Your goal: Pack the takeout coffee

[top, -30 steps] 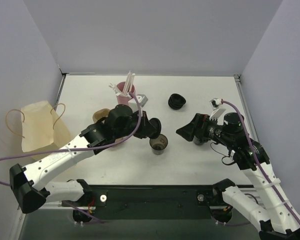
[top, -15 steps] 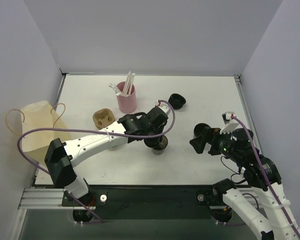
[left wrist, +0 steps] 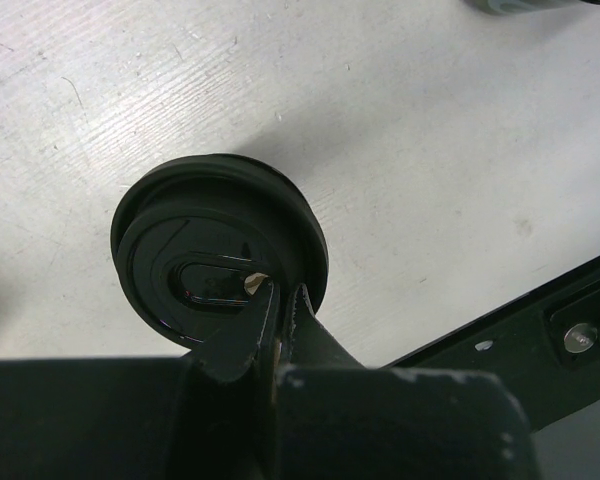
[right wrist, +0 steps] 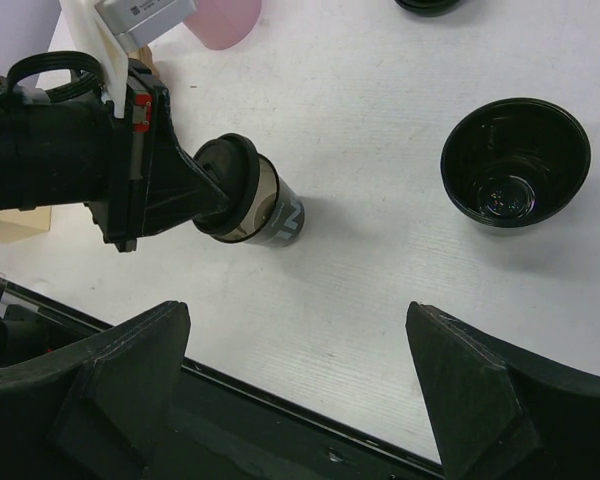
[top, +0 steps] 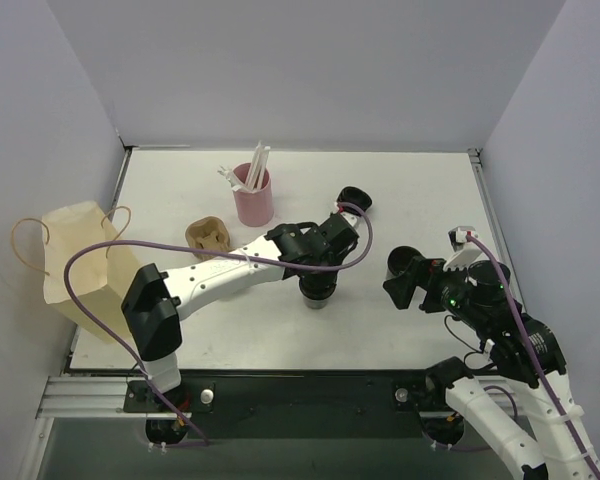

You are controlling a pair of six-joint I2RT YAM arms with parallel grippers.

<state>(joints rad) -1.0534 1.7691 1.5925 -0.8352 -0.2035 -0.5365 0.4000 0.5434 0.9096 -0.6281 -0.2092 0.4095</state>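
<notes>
A dark takeout coffee cup [top: 317,293] stands mid-table and also shows in the right wrist view [right wrist: 278,214]. A black lid [left wrist: 220,250] sits on top of it. My left gripper [top: 318,272] reaches across from the left and is shut on the lid's near rim [left wrist: 280,298]. My right gripper [right wrist: 298,315] is open and empty, hovering right of the cup [top: 408,286]. A second black cup [right wrist: 515,160] stands open and without a lid beside it [top: 402,258]. A spare black lid [top: 353,201] lies further back.
A pink holder [top: 252,197] with white straws stands at the back. A cardboard cup carrier [top: 207,236] lies left of centre. A paper bag [top: 75,258] with handles stands at the left edge. The table's dark front rail [right wrist: 280,420] is just below my right gripper.
My left arm has lowered the lid from above the cup onto its top. My right arm has drawn back toward the near right, off the second cup.
</notes>
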